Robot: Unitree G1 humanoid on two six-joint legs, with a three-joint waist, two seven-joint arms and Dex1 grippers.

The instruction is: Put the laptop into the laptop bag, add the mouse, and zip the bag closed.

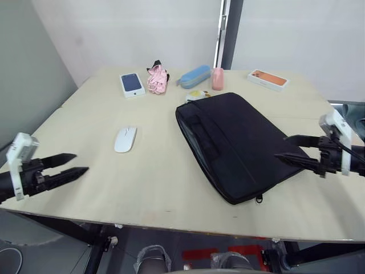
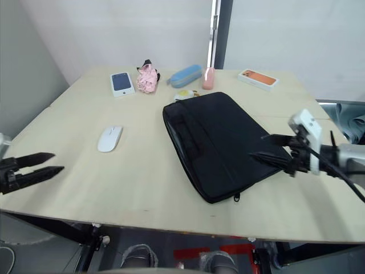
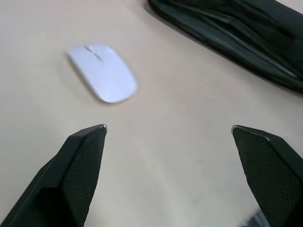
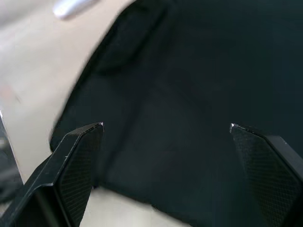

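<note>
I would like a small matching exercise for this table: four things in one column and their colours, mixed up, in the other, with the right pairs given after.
Things:
1. laptop bag
2. mouse
3. pencil case
4. folded cloth

Colours:
A. pink
B. white
C. black
D. blue

Pairs: 1-C, 2-B, 3-D, 4-A

Bag and mouse on table

Laptop bag (image 1: 236, 142): black fabric, flat, lying askew right of centre, handles along its left long edge, zip pull at near corner. Mouse (image 1: 125, 138): small white oval, flat on the table, left of the bag, well apart.
</note>
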